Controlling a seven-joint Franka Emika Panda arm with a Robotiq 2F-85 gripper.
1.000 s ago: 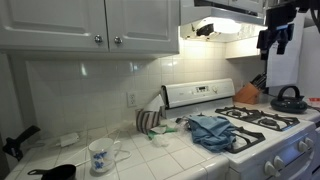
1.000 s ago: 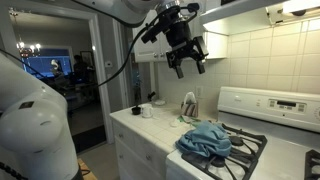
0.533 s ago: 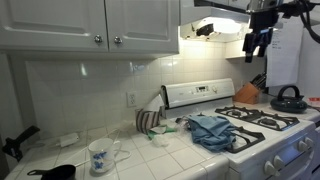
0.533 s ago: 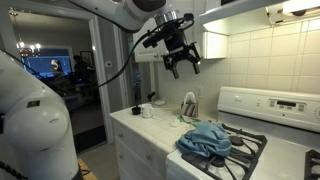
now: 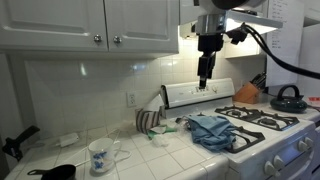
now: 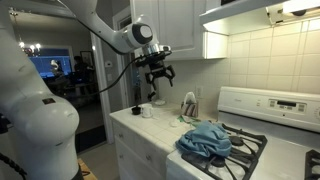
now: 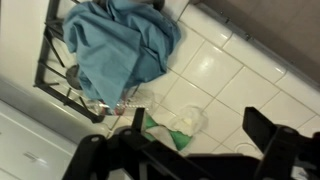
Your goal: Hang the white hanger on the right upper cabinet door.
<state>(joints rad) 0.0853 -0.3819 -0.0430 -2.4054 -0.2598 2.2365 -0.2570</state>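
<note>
Tiled counter [image 5: 150, 160]: one blue towel [image 5: 212, 130], one mug [image 5: 100, 156], one gripper [image 5: 204, 84].

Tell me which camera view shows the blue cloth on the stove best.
The wrist view: the blue cloth is large and seen from above, folds clear, though its top edge is cut off. In both exterior views it is whole but small, a crumpled heap seen from the side.

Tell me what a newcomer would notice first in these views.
The crumpled blue towel heaped on the stove grates, at the counter's edge, grabs the eye first. Then the gripper, open and empty, hanging in mid-air above the tiled counter near the white upper cabinets.
</note>
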